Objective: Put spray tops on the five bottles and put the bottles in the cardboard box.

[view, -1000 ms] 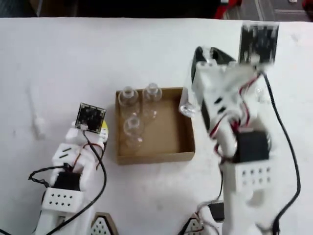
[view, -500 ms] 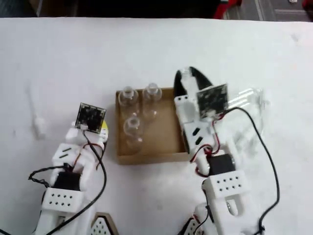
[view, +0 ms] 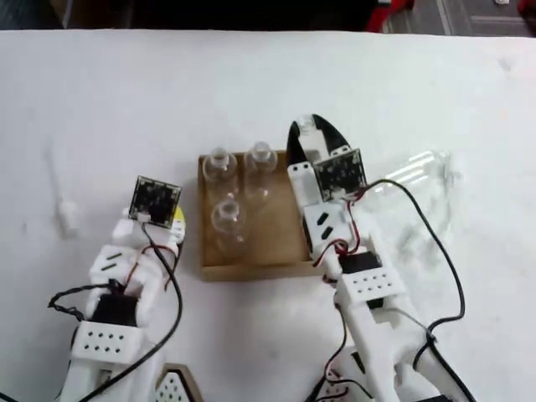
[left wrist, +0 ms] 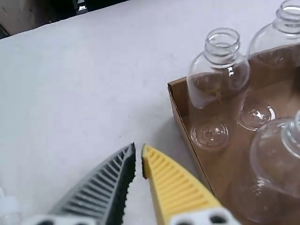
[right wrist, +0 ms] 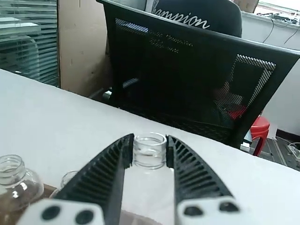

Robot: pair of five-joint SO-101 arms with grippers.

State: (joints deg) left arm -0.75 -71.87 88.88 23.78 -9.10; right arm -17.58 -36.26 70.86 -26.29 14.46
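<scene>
Right pincer (right wrist: 149,139) is squeezing a bottle (right wrist: 150,153) by its neck.
Left pincer (left wrist: 138,154) is sitting closed and empty, with the cardboard box (left wrist: 183,123) just beside it.

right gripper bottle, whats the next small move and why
Probably lower the bottle straight down onto the box floor. The right gripper is shut on its neck near the box's far right corner, and the three bottles already inside stand toward the left, leaving the right side bare.

box (view: 251,268) L: 3 bottles (view: 228,216) block | box R: arm (view: 331,222) w/ bottle (view: 308,126) | mid floor open
</scene>
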